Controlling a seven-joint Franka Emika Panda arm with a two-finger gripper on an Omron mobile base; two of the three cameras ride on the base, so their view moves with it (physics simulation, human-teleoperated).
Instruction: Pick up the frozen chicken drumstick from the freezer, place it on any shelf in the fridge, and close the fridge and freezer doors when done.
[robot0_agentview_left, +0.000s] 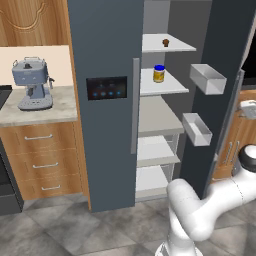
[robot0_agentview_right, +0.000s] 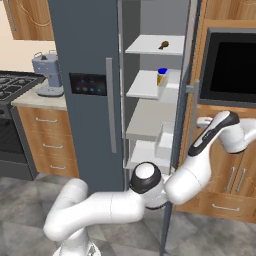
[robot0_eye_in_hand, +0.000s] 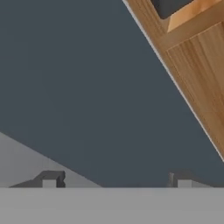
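- Kitchen setting: you face a tall dark grey side-by-side unit between a wooden drawer cabinet with a coffee machine (robot0_agentview_left: 33, 83) on its counter and a wooden cabinet holding a black oven (robot0_agentview_right: 234, 67).
- Look at the fridge (robot0_agentview_left: 160, 115): its door (robot0_agentview_left: 220, 95) stands swung out to the right, carrying two pale door bins (robot0_agentview_left: 207, 78), while the freezer (robot0_agentview_left: 105, 100) door looks shut.
- You find the frozen chicken drumstick (robot0_agentview_left: 165, 43) lying on the top shelf (robot0_agentview_left: 175, 46) of the fridge, toward its rear middle, well clear of the front edge.
- One shelf below, a yellow jar with a blue lid (robot0_agentview_left: 159, 73) stands upright around the middle.
- Your gripper (robot0_eye_in_hand: 116, 179) shows its two finger tips well apart with nothing between them, facing the dark grey outer face of the fridge door, wood cabinet beyond it.
- Judge the drumstick light, rigid and knobbly, probably slick when frozen; it already sits where it belongs, so leave it alone.
- You likely only need to push the door shut; press on its flat face near the free edge.
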